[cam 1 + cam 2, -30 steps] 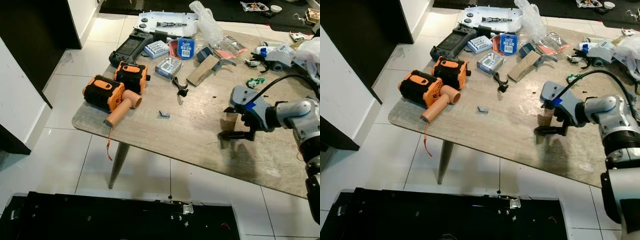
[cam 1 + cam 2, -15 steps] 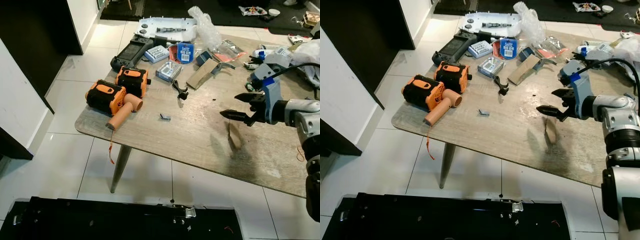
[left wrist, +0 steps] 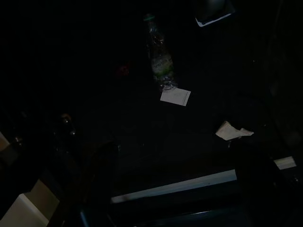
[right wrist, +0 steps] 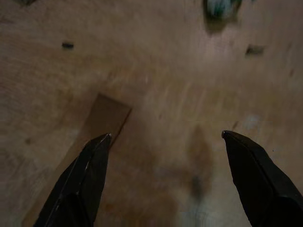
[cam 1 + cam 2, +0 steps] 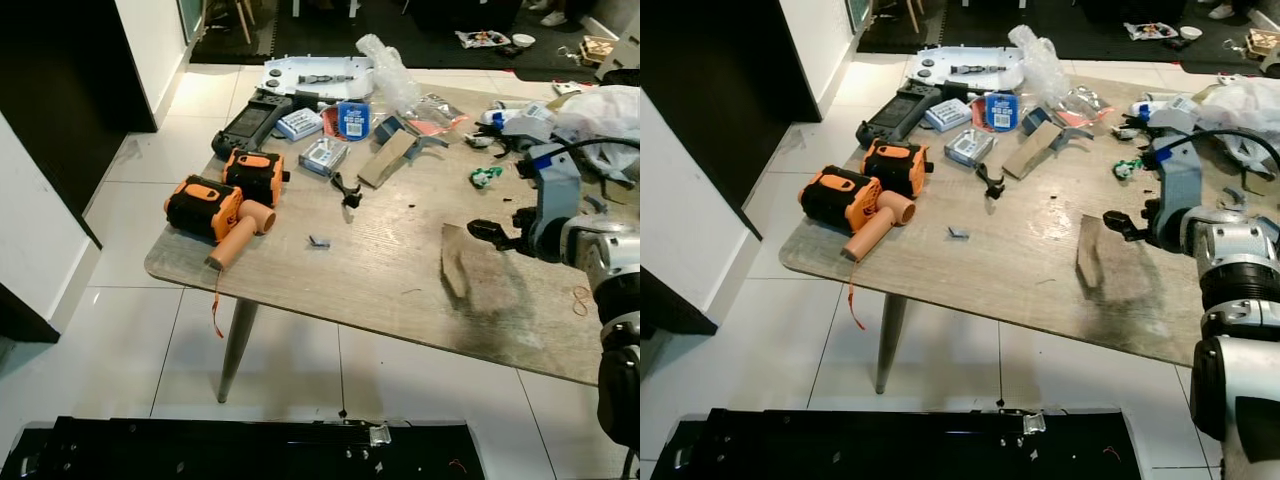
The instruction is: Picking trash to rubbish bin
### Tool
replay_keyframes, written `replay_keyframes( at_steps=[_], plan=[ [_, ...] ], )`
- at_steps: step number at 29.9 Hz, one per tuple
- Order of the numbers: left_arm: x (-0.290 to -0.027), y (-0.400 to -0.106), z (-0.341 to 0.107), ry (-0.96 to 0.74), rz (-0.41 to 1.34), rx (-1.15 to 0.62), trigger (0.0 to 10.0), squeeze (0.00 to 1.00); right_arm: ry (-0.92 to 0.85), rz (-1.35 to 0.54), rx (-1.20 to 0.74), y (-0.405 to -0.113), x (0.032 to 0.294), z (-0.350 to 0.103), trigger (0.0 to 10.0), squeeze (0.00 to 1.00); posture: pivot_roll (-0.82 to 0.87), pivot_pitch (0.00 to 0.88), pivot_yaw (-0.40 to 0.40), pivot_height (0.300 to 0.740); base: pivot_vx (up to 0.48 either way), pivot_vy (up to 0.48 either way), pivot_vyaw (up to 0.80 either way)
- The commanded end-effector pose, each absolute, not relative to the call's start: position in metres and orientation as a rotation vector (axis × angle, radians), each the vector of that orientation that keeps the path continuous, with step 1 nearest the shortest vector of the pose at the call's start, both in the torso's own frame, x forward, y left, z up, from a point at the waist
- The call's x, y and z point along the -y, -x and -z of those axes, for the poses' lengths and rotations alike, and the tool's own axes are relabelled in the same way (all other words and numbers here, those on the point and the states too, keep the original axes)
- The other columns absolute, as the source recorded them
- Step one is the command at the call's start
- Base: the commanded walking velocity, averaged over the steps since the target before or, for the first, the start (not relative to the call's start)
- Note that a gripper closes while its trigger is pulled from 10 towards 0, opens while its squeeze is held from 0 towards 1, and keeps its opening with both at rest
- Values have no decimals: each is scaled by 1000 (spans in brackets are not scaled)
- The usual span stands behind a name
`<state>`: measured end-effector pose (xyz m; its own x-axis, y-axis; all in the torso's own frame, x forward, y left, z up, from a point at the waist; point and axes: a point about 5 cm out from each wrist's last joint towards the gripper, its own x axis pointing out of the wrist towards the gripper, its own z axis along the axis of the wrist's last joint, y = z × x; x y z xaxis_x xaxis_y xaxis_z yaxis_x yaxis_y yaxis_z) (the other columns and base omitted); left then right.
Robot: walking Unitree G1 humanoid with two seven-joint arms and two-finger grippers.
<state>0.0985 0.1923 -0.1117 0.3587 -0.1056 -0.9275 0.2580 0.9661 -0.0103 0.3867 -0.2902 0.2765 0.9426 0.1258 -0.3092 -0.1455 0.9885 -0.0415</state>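
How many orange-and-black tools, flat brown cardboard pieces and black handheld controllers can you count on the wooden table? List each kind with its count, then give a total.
Orange-and-black tools: 2, one nearer the table edge and one behind it
Flat brown cardboard pieces: 2, one by the right gripper, one further back
Black handheld controllers: 1
Total: 5

A tiled home room, with a cluttered wooden table point(image 5: 400, 290) of orange tools point(image 5: 205, 205)

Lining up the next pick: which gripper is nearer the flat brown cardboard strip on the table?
Right. The right gripper hovers open just above the cardboard strip on the table. The left arm hangs idle over a dark floor, away from the strip.
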Motion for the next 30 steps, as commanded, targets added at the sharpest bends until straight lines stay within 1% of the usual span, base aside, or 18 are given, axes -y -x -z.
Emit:
replay_keyframes(
  at_steps=[1, 2, 3, 4, 7, 8, 11, 13, 15, 16, 17, 18, 19, 20, 21, 23, 26, 30],
  plan=[
    [-174, -88, 116, -139, 315, -1216, 10000, 0, 0, -155, -366, -386, 284, -263, 10000, 0, -66, 239, 1, 740, 0, 0, 0],
    [-174, -88, 116, -139, 315, -1216, 10000, 0, 0, -155, -366, -386, 284, -263, 10000, 0, -66, 239, 1, 740, 0, 0, 0],
    [-172, -88, 116, -138, 317, -1216, 10000, 0, -60, -214, -400, -388, 268, -254, 10000, 0, -68, 239, 0, 740, 0, 0, 0],
    [-172, -88, 116, -138, 317, -1216, 10000, 0, -60, -214, -400, -388, 268, -254, 10000, 0, -68, 239, 0, 740, 0, 0, 0],
    [-170, -87, 117, -135, 321, -1220, 10000, 0, -106, -279, -408, -390, 246, -251, 10000, 0, -73, 238, -3, 740, 0, 0, 0],
    [-170, -87, 117, -135, 321, -1220, 10000, 0, -106, -279, -408, -390, 246, -251, 10000, 0, -73, 238, -3, 740, 0, 0, 0],
    [-168, -87, 117, -132, 323, -1221, 10000, 0, -97, -306, -428, -391, 231, -249, 10000, 0, -74, 236, -6, 740, 0, 0, 0],
    [-168, -87, 117, -130, 323, -1222, 10000, 0, -66, -296, -438, -391, 230, -247, 10000, 0, -77, 234, -8, 740, 0, 0, 0],
    [-167, -87, 117, -128, 322, -1222, 10000, 0, 0, -263, -470, -390, 230, -242, 10000, 0, -78, 234, -12, 740, 0, 0, 0],
    [-167, -87, 117, -128, 322, -1222, 10000, 0, 0, -263, -470, -390, 230, -242, 10000, 0, -78, 234, -12, 740, 0, 0, 0],
    [-166, -87, 117, -126, 320, -1223, 10000, 0, 129, -189, -519, -390, 236, -231, 10000, 0, -81, 233, -16, 740, 0, 0, 0],
    [-166, -87, 117, -125, 319, -1223, 10000, 0, 185, -163, -538, -389, 238, -226, 10000, 0, -83, 232, -19, 740, 0, 0, 0],
    [-166, -87, 117, -125, 319, -1223, 10000, 0, 185, -163, -538, -389, 238, -226, 10000, 0, -83, 232, -19, 740, 0, 0, 0],
    [-165, -87, 117, -123, 317, -1223, 10000, 0, 271, -113, -583, -386, 239, -216, 10000, 0, -83, 232, -22, 740, 0, 0, 0],
    [-165, -87, 117, -122, 317, -1223, 10000, 0, 286, -109, -589, -385, 238, -213, 10000, 0, -83, 232, -23, 740, 0, 0, 0],
    [-165, -87, 117, -122, 317, -1223, 10000, 0, 285, -111, -589, -383, 236, -212, 10000, 0, -83, 232, -23, 740, 0, 0, 0],
    [-164, -87, 117, -119, 316, -1222, 10000, 0, 221, -138, -595, -382, 225, -206, 10000, 0, -84, 229, -27, 740, 0, 0, 0],
    [-164, -87, 117, -120, 316, -1223, 10000, 0, 170, -146, -587, -382, 220, -205, 10000, 0, -85, 227, -28, 740, 0, 0, 0]
  ],
)
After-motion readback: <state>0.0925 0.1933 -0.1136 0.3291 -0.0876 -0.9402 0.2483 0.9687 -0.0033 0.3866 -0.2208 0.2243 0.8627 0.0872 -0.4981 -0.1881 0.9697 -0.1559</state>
